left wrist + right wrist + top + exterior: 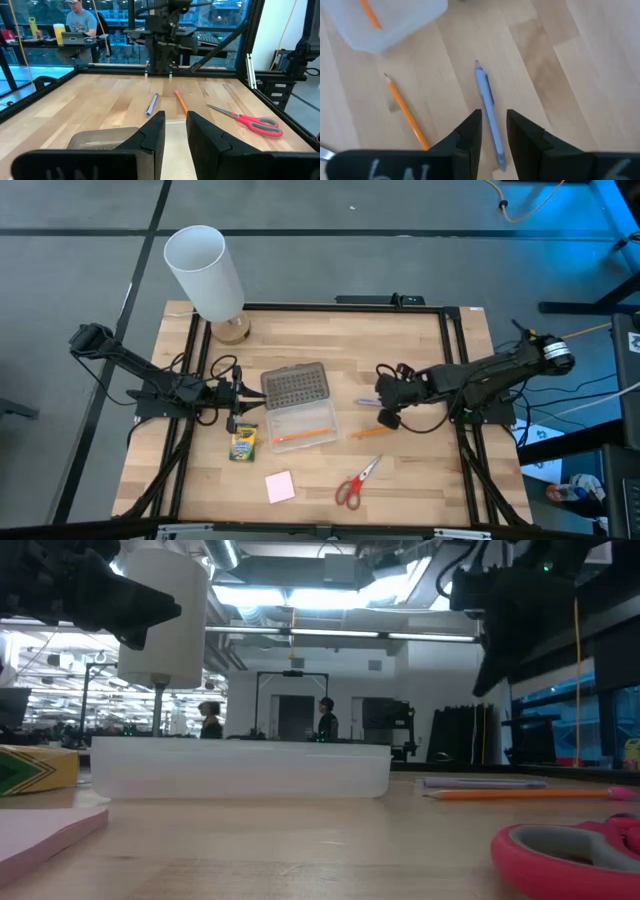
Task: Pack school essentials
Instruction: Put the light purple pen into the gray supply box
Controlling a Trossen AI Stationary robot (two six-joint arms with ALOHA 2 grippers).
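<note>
– Dark fingers of the right gripper (493, 117): how are they set?

– They are held narrowly apart, with nothing gripped. The gripper is hung above the table, right of centre, and the pen (487, 100) is seen lying on the wood directly beneath the gap.

– What is found beside the pen?

– A loose pencil (405, 110) is laid just on its near side, apart from it. Left of both, the open case (318, 418) is placed at the table's middle, its grey lid (295, 385) on the far side. A second pencil (303, 437) is already laid inside the case.

– And the left gripper (175, 117)?

– It is likewise parted and nothing is held. It is kept raised just at the left edge of the case.

– Where are the remaining items?

– The crayon box (243, 442) is set near the gripper, just left of the case's near corner. The sticky pad (280, 486) is placed nearer the front edge, and the scissors (355, 482) are laid to its right, shut. None of them is touched.

– Anything else?

– A white cylinder (205, 270) is stood at the far left corner. Two people (212, 720) are seen far off in the room behind the table.
</note>
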